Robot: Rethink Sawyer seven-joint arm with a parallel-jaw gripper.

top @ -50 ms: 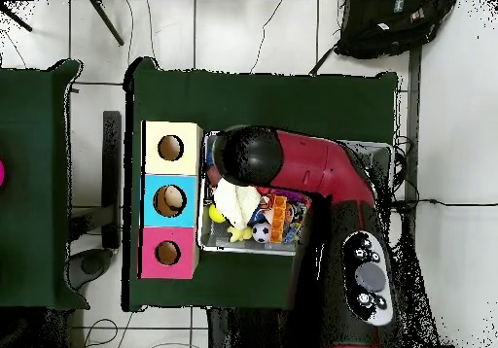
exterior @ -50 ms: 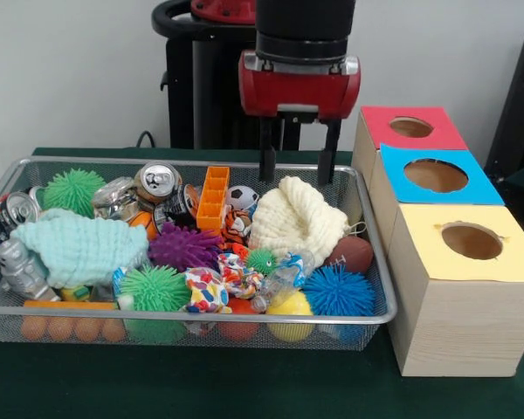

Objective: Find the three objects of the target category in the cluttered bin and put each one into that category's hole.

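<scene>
The target category is not named, so any of the jumbled things in the wire bin (exterior @ -50 ms: 9, 307) might be wanted. The strongest groups are the spiky rubber balls (a green one (exterior @ -50 ms: 73, 190) at the far left corner, a purple one (exterior @ -50 ms: 183, 246) in the middle, a second green one (exterior @ -50 ms: 155, 289) at the front and a blue one (exterior @ -50 ms: 338, 291) at the front right) and the crushed drink cans (exterior @ -50 ms: 158, 181) along the far side. Two knitted cloths lie on top of the heap, a cream one (exterior @ -50 ms: 295, 220) toward the right and a pale mint one (exterior @ -50 ms: 79, 247) toward the left; they probably cover things that a search would have to uncover.

The tool (exterior @ -50 ms: 299, 165) hangs above the near part of the bin, its two dark fingers spread apart and holding nothing, just in front of the cream cloth. I judge it is poised over that part of the heap, ready to drop in.

Just to the right of the bin stand three wooden boxes in a row, each with a round hole in a coloured top: yellow (exterior @ -50 ms: 472, 241) nearest, blue (exterior @ -50 ms: 436, 175) next, red (exterior @ -50 ms: 410, 127) farthest. Set beside the bin, they keep each carry short. In the overhead view the arm (top @ -50 ms: 321, 174) hides most of the bin, and the three boxes show along its side on the green bench (top @ -50 ms: 292, 96).
</scene>
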